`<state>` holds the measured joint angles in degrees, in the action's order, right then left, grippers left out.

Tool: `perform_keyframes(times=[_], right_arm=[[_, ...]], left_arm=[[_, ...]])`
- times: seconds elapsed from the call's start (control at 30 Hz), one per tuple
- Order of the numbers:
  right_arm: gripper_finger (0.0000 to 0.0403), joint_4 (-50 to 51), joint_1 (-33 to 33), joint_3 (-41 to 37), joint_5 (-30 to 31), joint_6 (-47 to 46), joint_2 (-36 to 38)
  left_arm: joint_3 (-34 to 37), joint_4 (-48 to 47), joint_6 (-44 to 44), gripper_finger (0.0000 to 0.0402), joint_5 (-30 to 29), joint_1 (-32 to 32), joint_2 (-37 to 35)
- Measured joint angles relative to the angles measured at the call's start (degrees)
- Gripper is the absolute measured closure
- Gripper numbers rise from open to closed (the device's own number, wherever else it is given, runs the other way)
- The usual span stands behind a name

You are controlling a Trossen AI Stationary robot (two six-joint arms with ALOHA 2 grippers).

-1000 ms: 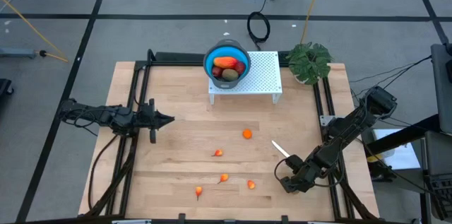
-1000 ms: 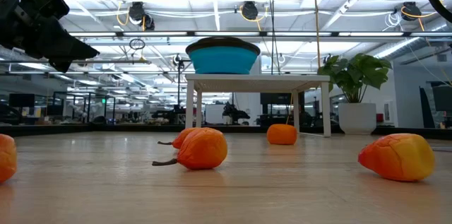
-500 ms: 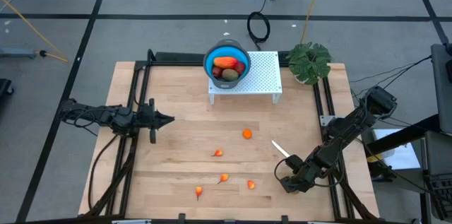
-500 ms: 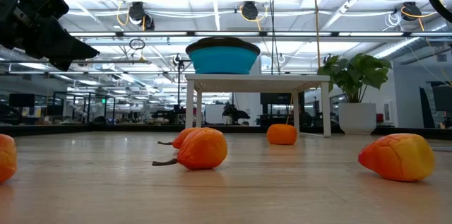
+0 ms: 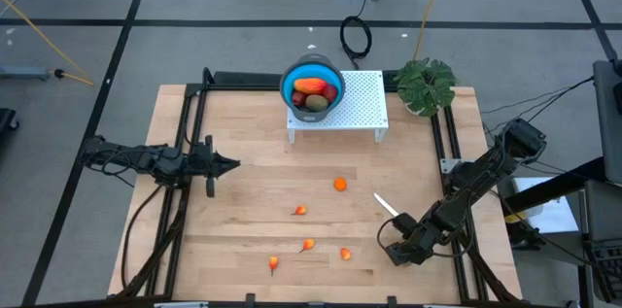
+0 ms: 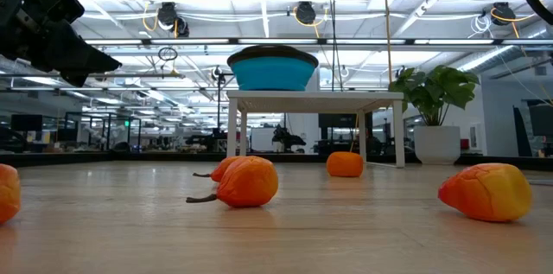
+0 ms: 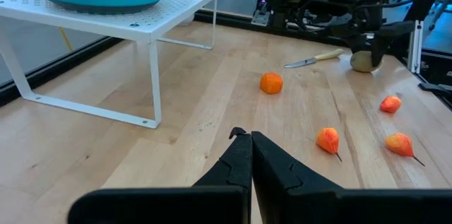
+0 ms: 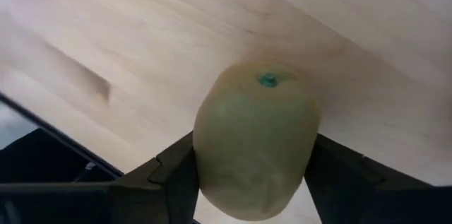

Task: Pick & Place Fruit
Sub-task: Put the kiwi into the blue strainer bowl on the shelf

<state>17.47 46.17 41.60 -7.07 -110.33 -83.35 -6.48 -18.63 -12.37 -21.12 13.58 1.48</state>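
My right gripper (image 5: 394, 250) is low over the table near its front right and is shut on a brown-green oval fruit (image 8: 254, 139), which also shows in the left wrist view (image 7: 362, 60). My left gripper (image 5: 228, 163) is shut and empty, held level above the table's left side. A blue bowl (image 5: 289, 83) stands on a white rack (image 5: 362, 104) at the far middle and holds a red-yellow piece (image 5: 311, 85), a dark red ball (image 5: 331, 92) and a brown-green oval (image 5: 317, 102). Several orange bits lie on the wood, among them one (image 5: 339, 185) and another (image 5: 300, 210). My right gripper pinches the oval fruit by its two opposite sides (image 8: 205, 146) between its two fingers (image 8: 173, 171), coming from above. The fruit's end with the green dot (image 8: 268, 79) points up, away from the wood. Whether the fruit rests on the table, I cannot tell.
A knife (image 5: 387, 204) with a pale handle lies on the table just beyond the right gripper. A potted plant (image 5: 425, 85) stands at the far right corner. More orange bits (image 5: 308, 244) (image 5: 345, 254) (image 5: 273, 263) lie toward the near edge.
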Motion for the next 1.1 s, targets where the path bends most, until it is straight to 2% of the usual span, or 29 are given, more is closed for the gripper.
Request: perform_keyframes(times=[0.27,0.43,0.53,0.7,0.83,0.97,1.1], right_arm=[[0.0192,-8.06,-0.04,0.00,4.92,2.32,0.67],[0.0195,-15.27,-0.49,0.00,14.38,7.74,3.74],[0.0195,-20.19,-1.61,0.00,22.11,13.51,6.35],[0.0195,-30.80,-4.59,0.02,33.80,28.01,9.66],[0.0195,-41.36,-7.52,0.02,40.02,42.78,10.73],[0.0195,-53.20,-10.74,0.02,43.21,59.41,10.73],[0.0195,-59.80,-14.16,0.02,43.30,73.38,10.73]], left_arm=[[0.00,2.39,-1.82,0.0396,0.03,0.00,0.00],[0.00,5.75,-1.65,0.0396,0.09,0.00,0.00],[0.00,7.24,-1.65,0.0396,0.08,0.00,-0.02],[0.00,8.93,-2.37,0.0396,0.12,0.00,-0.02],[0.00,9.33,-4.57,0.0396,0.22,0.00,-0.02],[0.00,9.35,-8.48,0.0396,0.22,0.00,-0.02],[0.00,9.42,-10.98,0.0396,0.84,0.00,-0.02]])
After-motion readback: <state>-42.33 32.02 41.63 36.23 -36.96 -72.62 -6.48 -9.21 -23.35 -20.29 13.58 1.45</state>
